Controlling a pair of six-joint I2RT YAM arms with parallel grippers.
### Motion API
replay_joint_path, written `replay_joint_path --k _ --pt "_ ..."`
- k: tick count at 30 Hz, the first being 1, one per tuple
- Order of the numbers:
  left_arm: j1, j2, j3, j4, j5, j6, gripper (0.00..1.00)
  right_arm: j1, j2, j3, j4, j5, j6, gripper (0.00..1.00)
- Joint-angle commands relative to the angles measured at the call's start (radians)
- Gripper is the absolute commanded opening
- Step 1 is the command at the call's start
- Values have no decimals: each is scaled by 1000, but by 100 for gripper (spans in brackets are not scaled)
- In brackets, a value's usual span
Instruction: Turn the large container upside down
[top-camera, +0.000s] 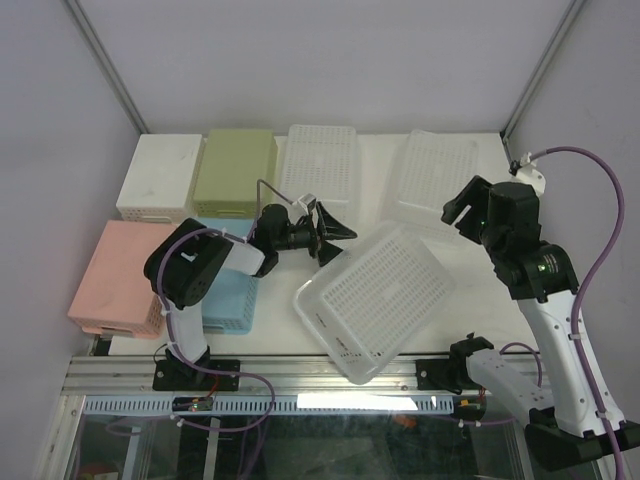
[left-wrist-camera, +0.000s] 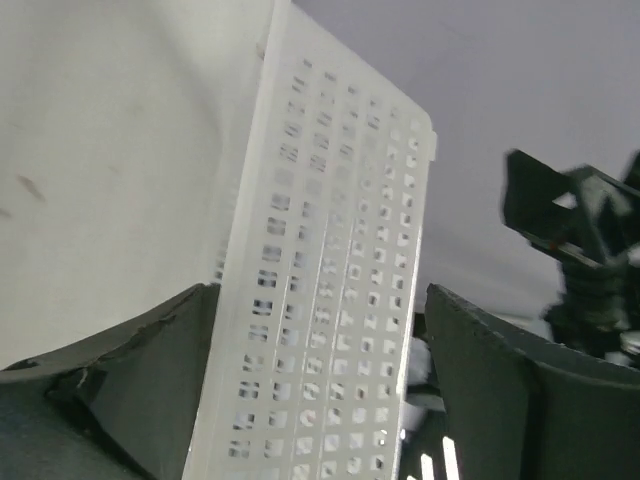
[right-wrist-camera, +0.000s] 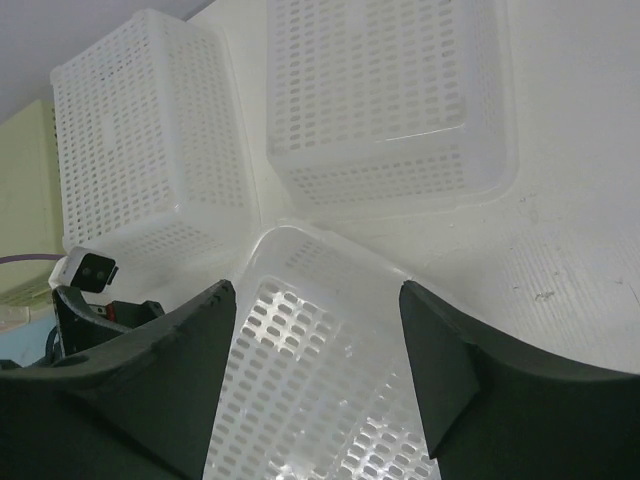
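Large container (top-camera: 385, 300) is found between the two pincers, just right of the left pincer (top-camera: 335, 233) and below and in front of the right pincer (top-camera: 460, 215). It appears tilted, with its near corner reaching past the near edge of the surface (top-camera: 470, 300). It is judged light and thin-walled. The perforated translucent plastic is expected to flex under pressure and to be smooth, so slipping is possible. A hold on the thicker rim, at opposite sides, is judged soundest.

The left pincer is seen spread wide with a perforated wall of the container framed between its fingers (left-wrist-camera: 120, 390). Contact cannot be confirmed. The right pincer is likewise spread, with nothing held and a container corner visible beneath it.

Two white baskets (top-camera: 320, 160) (top-camera: 432, 172) are noted beyond the pincers, close to the container's far corner. A green box (top-camera: 237, 170) and a white box (top-camera: 160, 175) are set behind the left pincer. A pink box (top-camera: 115, 280) and a blue box (top-camera: 228, 300) lie beside and under the left arm. Room for the turn is judged tight on the far side.
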Motion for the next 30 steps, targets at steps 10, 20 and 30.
replay_joint_path --k 10,20,30 --pt "27 -238 396 -1051 -354 738 99 2 -35 -75 -134 -314 9 72" --pt "19 -328 589 -1309 -602 925 99 3 -49 -178 -264 -595 -28 73" --pt "-24 -648 570 -1357 -894 1006 99 11 -240 -483 -218 -861 103 74"
